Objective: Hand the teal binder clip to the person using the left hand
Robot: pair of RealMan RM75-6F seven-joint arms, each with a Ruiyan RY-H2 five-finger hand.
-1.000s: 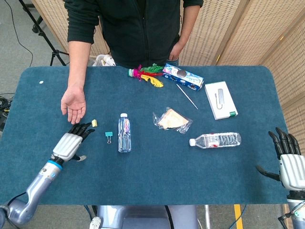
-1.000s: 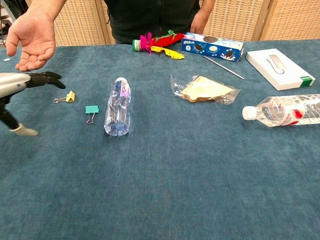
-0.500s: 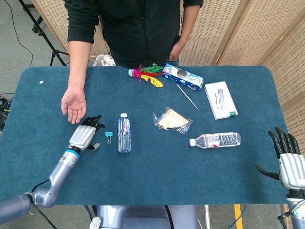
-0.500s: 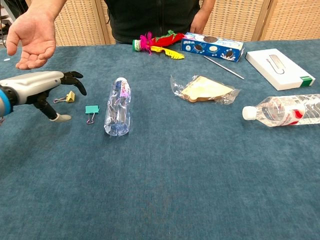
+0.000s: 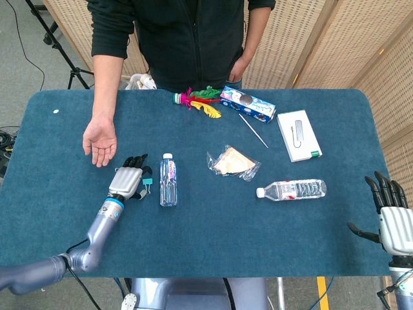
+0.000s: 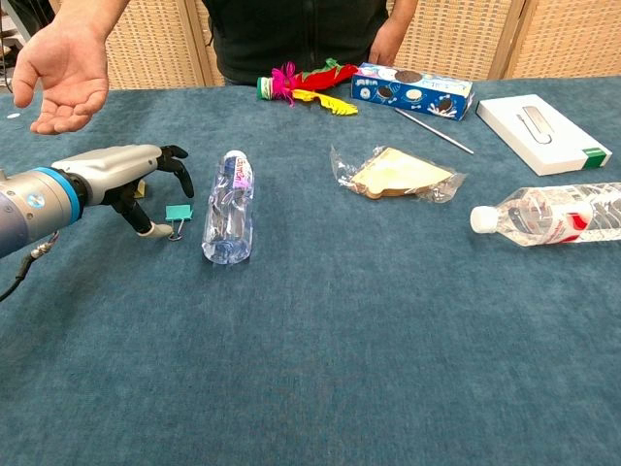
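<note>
- Here, my left hand point(image 6: 126, 180) hung low over the table point(image 6: 388, 340), fingers curled down and a little apart, holding nothing.
- The teal clip point(image 6: 178, 213) lay flat on the cloth, just under my fingertips point(image 6: 184, 184) and right beside a little water bottle point(image 6: 229, 209).
- I thought my fingers could bump the bottle and make it roll, because the clip sat so close to it.
- The clip was small and flat, so I feared my big fingers might push it away and not pinch it.
- A yellow clip point(image 6: 137, 187) hid behind my hand, and I could have grabbed the wrong one.
- The person's open hand point(image 6: 63, 78) waited close above, so lifting fast might have hit it.
- My right hand point(image 5: 392, 216) rested far off, fingers spread.
</note>
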